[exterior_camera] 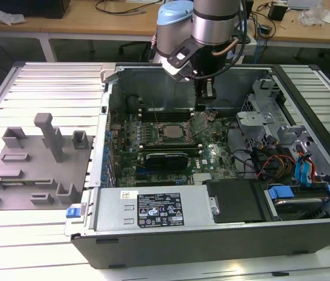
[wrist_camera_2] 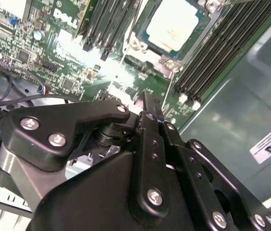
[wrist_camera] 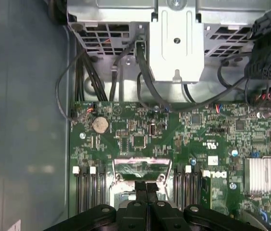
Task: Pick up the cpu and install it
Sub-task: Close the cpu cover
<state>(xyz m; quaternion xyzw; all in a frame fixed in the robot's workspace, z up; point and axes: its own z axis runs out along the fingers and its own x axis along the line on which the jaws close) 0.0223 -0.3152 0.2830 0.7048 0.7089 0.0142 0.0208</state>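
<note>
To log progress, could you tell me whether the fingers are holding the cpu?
No; in the second wrist view the cpu lies in the socket, away from the fingers.

Silver arm [exterior_camera: 212,23] wears pale-blue cap [exterior_camera: 174,14], apparently dark cable [exterior_camera: 237,42], black silver-screwed gripper [wrist_camera: 146,185].

We see a green motherboard [wrist_camera: 140,130] with a silver-white cpu [wrist_camera_2: 176,24] and black memory slots [wrist_camera_2: 222,55]. The gripper [wrist_camera: 146,186] is black, the arm [exterior_camera: 212,20] silver with a pale blue cap. In the exterior view, at nine o'clock from the dark case [exterior_camera: 212,240], we find a plain grey holder plate [exterior_camera: 30,170].
</note>
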